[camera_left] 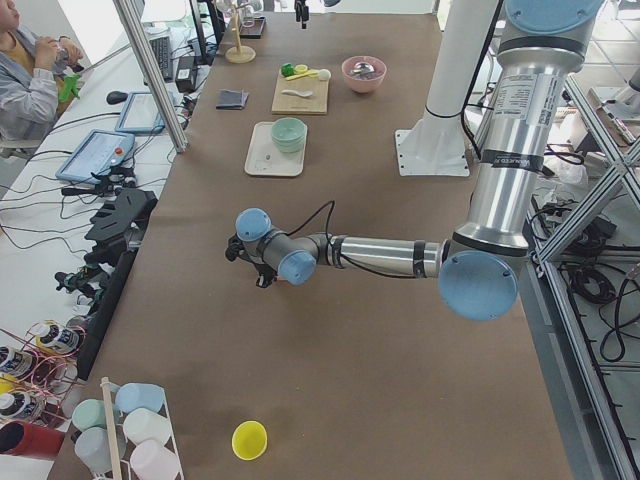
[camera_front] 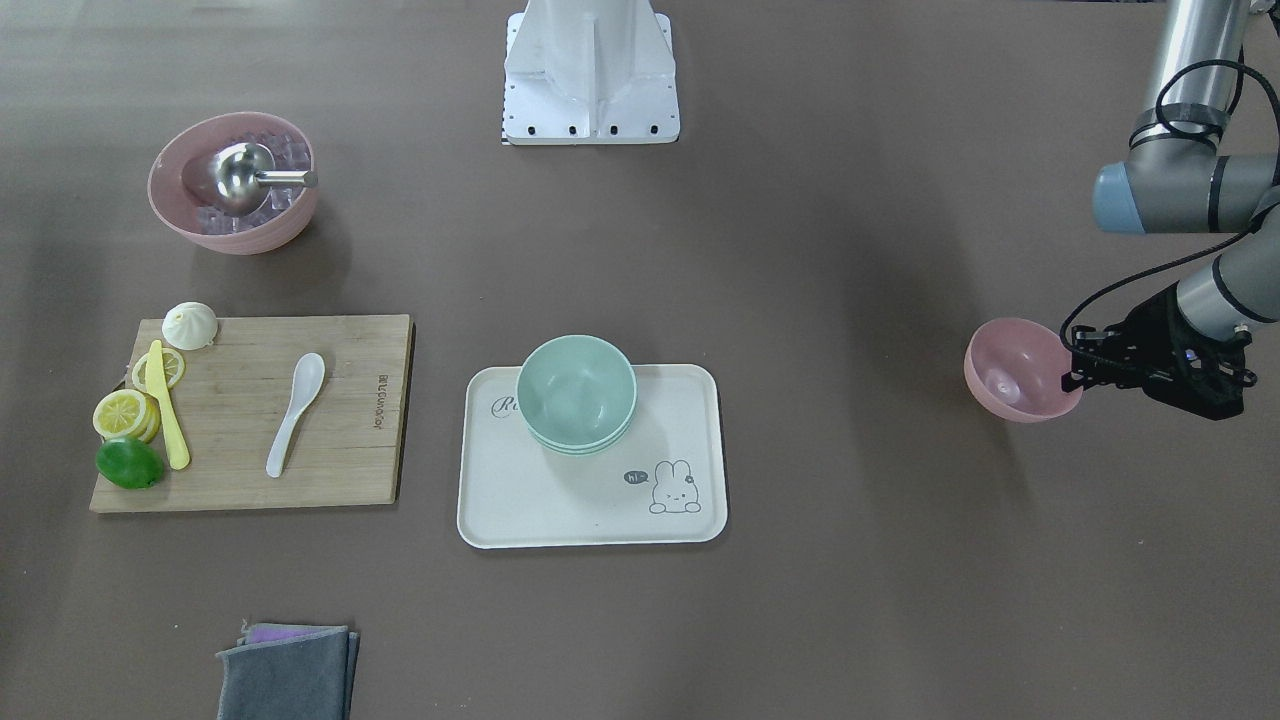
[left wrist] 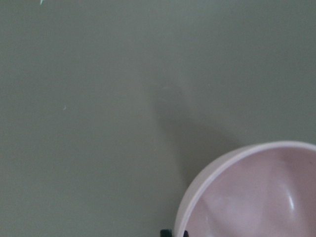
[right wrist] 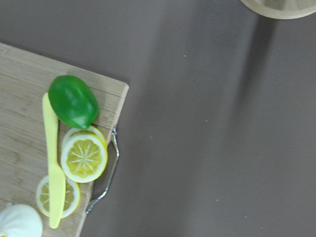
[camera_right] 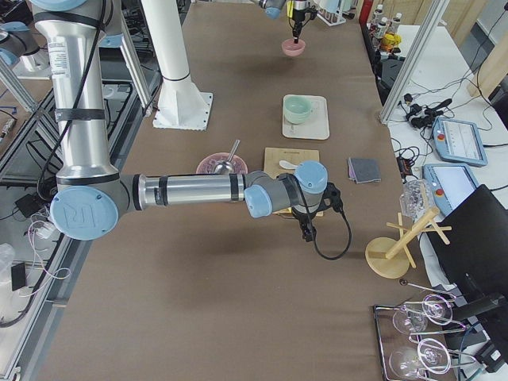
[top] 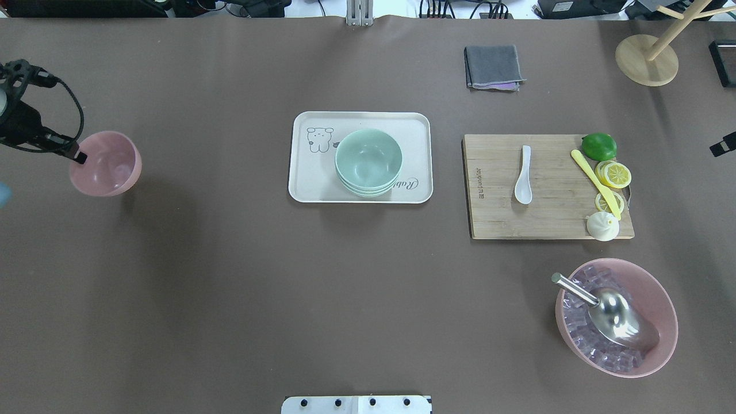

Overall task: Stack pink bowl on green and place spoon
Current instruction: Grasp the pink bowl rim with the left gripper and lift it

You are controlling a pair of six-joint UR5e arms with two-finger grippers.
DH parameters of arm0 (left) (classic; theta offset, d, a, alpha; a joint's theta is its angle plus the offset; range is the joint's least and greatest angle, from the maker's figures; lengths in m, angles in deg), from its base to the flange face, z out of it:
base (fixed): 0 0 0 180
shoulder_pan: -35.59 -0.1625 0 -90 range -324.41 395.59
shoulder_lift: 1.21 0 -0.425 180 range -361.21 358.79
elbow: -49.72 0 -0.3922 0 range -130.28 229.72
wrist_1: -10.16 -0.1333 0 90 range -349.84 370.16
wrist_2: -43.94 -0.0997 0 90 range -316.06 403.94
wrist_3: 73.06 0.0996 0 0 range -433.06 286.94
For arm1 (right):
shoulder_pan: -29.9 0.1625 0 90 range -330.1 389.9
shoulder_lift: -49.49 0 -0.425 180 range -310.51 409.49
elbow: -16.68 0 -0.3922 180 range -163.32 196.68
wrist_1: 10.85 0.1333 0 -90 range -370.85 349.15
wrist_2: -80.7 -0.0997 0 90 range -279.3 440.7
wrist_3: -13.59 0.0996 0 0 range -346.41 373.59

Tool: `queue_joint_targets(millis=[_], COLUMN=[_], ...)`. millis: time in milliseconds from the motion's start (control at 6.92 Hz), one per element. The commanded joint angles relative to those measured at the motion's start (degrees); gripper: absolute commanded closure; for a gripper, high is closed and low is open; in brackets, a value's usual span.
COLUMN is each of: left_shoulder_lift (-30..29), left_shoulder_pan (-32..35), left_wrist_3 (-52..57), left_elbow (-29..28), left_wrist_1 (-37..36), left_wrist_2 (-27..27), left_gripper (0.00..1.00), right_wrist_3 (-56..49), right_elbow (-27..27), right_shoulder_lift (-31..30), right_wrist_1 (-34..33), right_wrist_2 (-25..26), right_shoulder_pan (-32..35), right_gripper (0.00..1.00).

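My left gripper is shut on the rim of the small pink bowl, holding it just above the table at the far left. The bowl's rim fills the lower right of the left wrist view. Stacked green bowls sit on the white tray at the table's middle. The white spoon lies on the wooden cutting board. My right gripper shows only as a dark tip at the overhead view's right edge, past the board; I cannot tell whether it is open or shut.
On the board lie a lime, lemon slices, a yellow knife and a white bun. A large pink bowl holds ice cubes and a metal scoop. A grey cloth and a wooden stand lie at the far side.
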Motion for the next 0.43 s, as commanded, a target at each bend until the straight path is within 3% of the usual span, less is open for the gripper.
queue_joint_targets(millis=[0, 144, 289], left_shoulder_lift=[-9.74, -15.19, -22.90], left_shoulder_pan=[-9.23, -13.12, -16.99], left_wrist_3=[-25.35, -32.35, -33.29], left_elbow=[6.76, 6.69, 6.69], left_wrist_1=[-0.58, -1.89, -11.38], left_wrist_2=[-0.67, -5.11, -10.29], left_gripper=[1.00, 1.00, 1.00], right_wrist_3=[12.47, 22.37, 32.74], right_elbow=[-5.63, -8.70, -9.43], right_shoulder_lift=[0.23, 1.45, 5.29], right_wrist_1=[0.14, 0.05, 0.05], right_wrist_2=[0.82, 3.09, 9.90], right_shoulder_pan=[-7.64, -13.25, -19.31], right_gripper=[0.00, 0.00, 0.00])
